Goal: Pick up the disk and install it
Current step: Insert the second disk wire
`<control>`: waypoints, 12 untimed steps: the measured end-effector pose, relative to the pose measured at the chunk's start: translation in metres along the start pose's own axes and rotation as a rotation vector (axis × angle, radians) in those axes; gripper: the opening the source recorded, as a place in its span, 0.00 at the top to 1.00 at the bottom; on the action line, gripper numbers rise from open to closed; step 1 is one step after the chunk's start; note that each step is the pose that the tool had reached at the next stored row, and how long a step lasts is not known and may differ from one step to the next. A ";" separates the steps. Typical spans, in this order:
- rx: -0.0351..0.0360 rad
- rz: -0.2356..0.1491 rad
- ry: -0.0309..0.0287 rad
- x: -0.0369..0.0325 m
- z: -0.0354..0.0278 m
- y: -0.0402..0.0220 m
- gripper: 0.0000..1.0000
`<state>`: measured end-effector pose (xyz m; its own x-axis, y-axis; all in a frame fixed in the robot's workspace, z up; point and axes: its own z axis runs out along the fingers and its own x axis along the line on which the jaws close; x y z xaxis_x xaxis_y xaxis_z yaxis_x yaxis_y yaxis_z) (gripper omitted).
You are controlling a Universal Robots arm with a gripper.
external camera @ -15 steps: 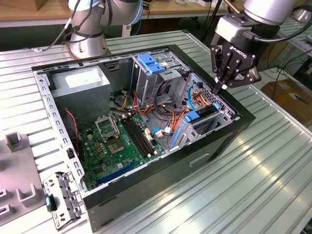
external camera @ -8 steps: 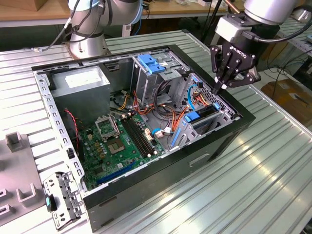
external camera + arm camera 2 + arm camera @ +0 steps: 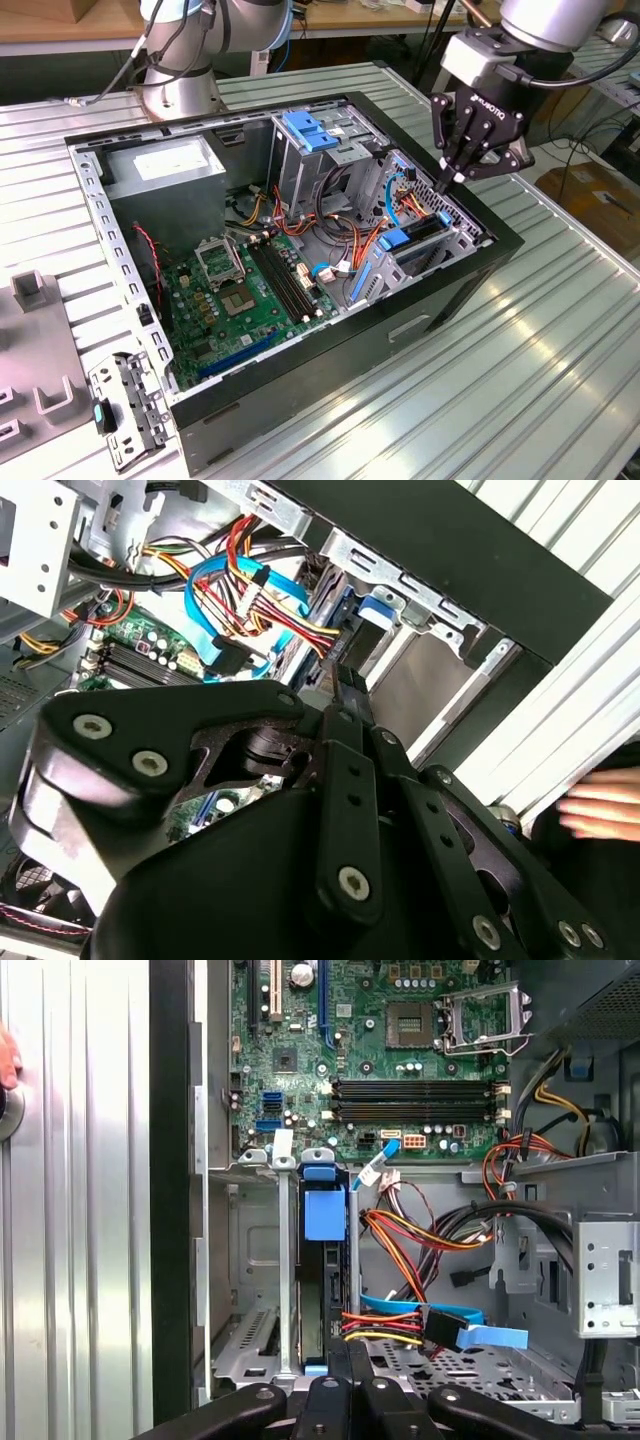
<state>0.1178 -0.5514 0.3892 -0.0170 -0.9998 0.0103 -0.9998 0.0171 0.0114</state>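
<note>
the disk [image 3: 322, 1260] stands on edge in a slot of the drive bay [image 3: 250, 1330], a dark flat slab with a bright blue plastic frame; in the exterior view its blue end [image 3: 412, 240] shows in the bay at the case's corner, toward that view's right. the case [image 3: 420, 330] is a black metal box lying open on a ribbed, silvery table [image 3: 520, 380]. inside lie a green motherboard [image 3: 250, 300] with long dark memory slots, a bundle of red, yellow and orange wires [image 3: 400, 1250], and a flat blue cable [image 3: 470, 1332]. a tall bare-metal cage [image 3: 300, 165] carries a light-blue latch [image 3: 312, 130].

the arm reaches down from the exterior view's upper right, its grey wrist upright. the gripper [image 3: 447, 183] is black with jointed links, and its fingertips are drawn narrow together, pointing down at the bay's rear rim just above the disk. in the first wrist view the fingers [image 3: 340, 1385] meet over the disk's near edge; whether they press it, i cannot tell. a hand [image 3: 600, 810] rests beside the table's edge.
</note>
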 end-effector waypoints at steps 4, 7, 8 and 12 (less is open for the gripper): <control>0.0000 0.000 -0.0001 0.0001 0.0001 0.0073 0.89; 0.0000 0.000 -0.0003 0.0003 0.0002 0.0176 0.89; 0.0000 0.000 -0.0004 0.0004 0.0003 0.0207 0.89; -0.0001 0.000 -0.0009 0.0005 0.0003 0.0255 0.89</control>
<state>0.0922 -0.5515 0.3892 -0.0169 -0.9998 0.0094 -0.9998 0.0170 0.0115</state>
